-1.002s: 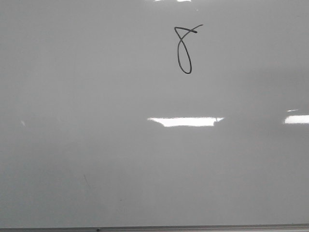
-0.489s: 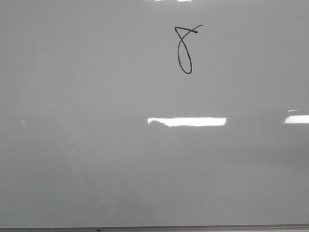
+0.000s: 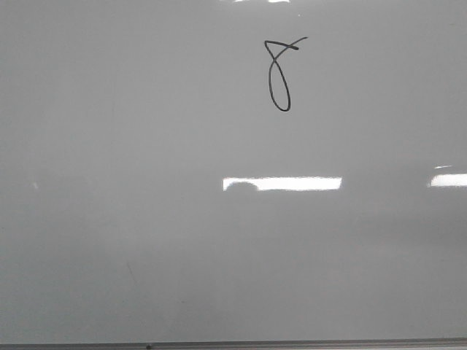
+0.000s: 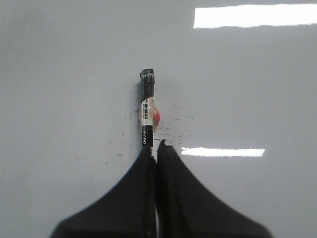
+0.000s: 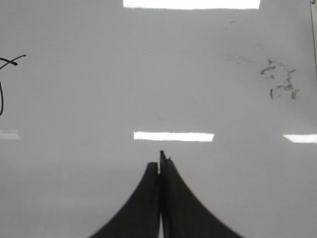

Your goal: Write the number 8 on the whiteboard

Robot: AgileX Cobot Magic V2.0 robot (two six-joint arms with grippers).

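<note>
The number 8 [image 3: 275, 60] is drawn in thin black line on the upper middle of the whiteboard [image 3: 146, 182], with a narrow lower loop and a short tail at the upper right. Its tail also shows at the edge of the right wrist view [image 5: 12, 60]. My left gripper [image 4: 157, 148] is shut, its jaws pressed together. A black marker [image 4: 146, 109] with a white and red label lies on the board just past its tips, its near end hidden behind one finger. My right gripper [image 5: 159, 161] is shut and empty over bare board. Neither gripper shows in the front view.
The board's thin metal bottom edge [image 3: 292, 343] runs along the front. Grey ink smudges [image 5: 280, 79] mark the board near its side edge. Small black scuffs [image 4: 121, 144] surround the marker. Bright rectangular light reflections [image 3: 281, 183] lie on the gloss.
The drawn figure is unchanged. A faint shadow on the bright reflection in the middle of the board has gone from its right end, and the one at its left end has changed shape.
</note>
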